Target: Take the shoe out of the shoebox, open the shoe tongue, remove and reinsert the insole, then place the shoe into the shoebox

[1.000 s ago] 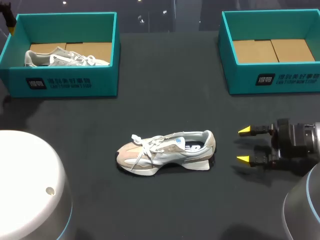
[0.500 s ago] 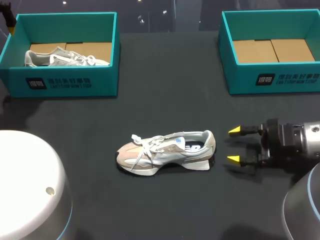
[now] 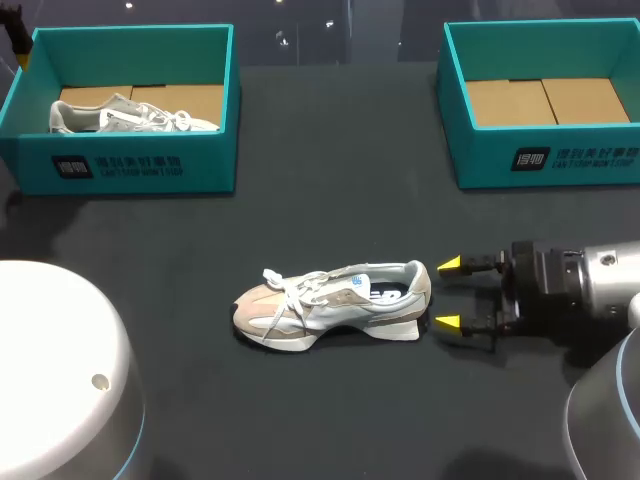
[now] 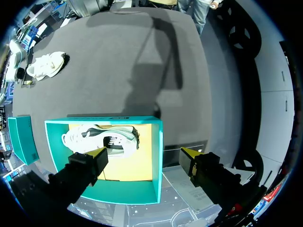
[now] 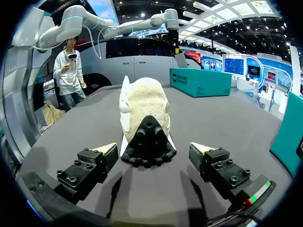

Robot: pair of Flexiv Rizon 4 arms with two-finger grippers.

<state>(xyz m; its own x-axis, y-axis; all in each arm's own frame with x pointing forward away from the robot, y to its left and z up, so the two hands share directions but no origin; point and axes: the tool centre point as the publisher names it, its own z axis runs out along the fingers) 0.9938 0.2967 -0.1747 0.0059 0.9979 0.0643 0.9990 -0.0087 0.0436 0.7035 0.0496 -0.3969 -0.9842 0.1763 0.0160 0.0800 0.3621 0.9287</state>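
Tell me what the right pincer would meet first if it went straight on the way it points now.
Most likely the heel of the shoe lying on the table. The right pincer points straight at it, open and centred on the heel. Its height looks matched in the wrist view, though depth is unclear.

Your right claw (image 3: 449, 293) has slid toward 9 o'clock; it now sits just beside the shoe (image 3: 330, 303) heel, at the shoe's 3 o'clock.
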